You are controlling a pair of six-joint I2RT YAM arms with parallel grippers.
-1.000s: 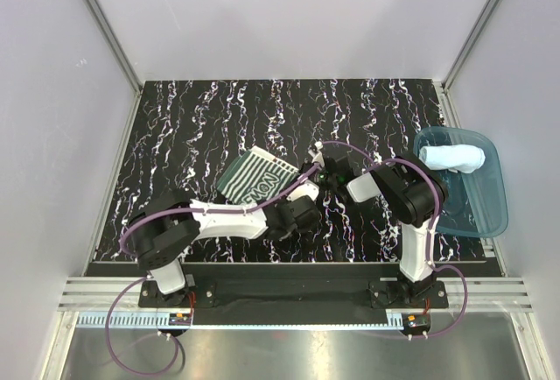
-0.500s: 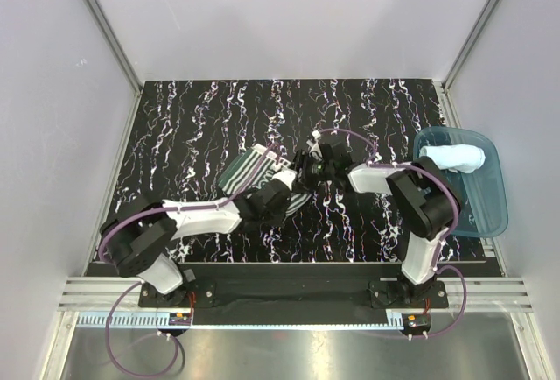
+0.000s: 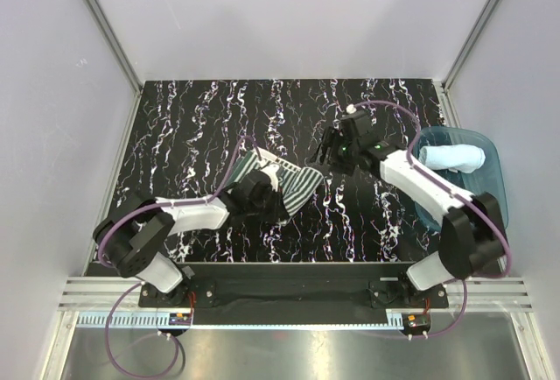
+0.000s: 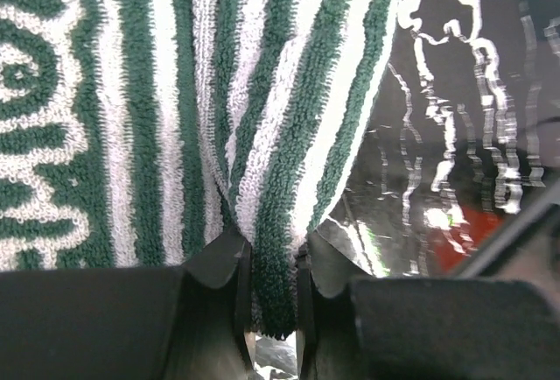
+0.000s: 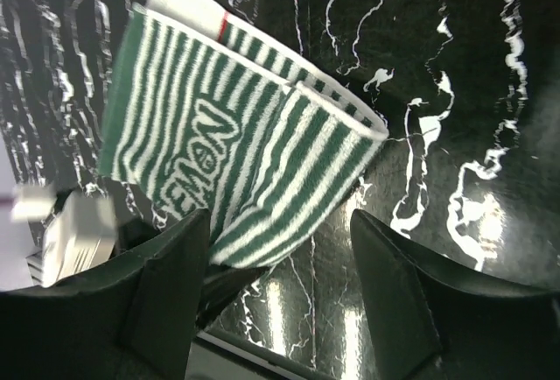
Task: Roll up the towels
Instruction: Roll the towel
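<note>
The striped towel (image 3: 300,186) lies partly folded on the marbled table, left of centre, with green and white stripes and a white label end. My left gripper (image 3: 278,198) is shut on a bunched fold at its near edge. In the left wrist view the fold (image 4: 273,249) is pinched between both fingers (image 4: 223,266). My right gripper (image 3: 325,149) hangs open to the right of the towel. From its wrist view the towel (image 5: 236,144) lies below and ahead, and nothing sits between the wide-spread jaws of the gripper (image 5: 278,222). The pale blue towel (image 3: 452,157) lies rolled in the tray.
A translucent blue plastic tray (image 3: 490,209) sits at the table's right edge. Bare black marbled table (image 3: 201,117) stretches behind and to the left of the striped towel. White walls and aluminium rails close in the table on three sides.
My right gripper has opened, let go of the striped towel and lifted away slightly to the right. My left gripper stayed nearly in place, still holding the towel's edge.
</note>
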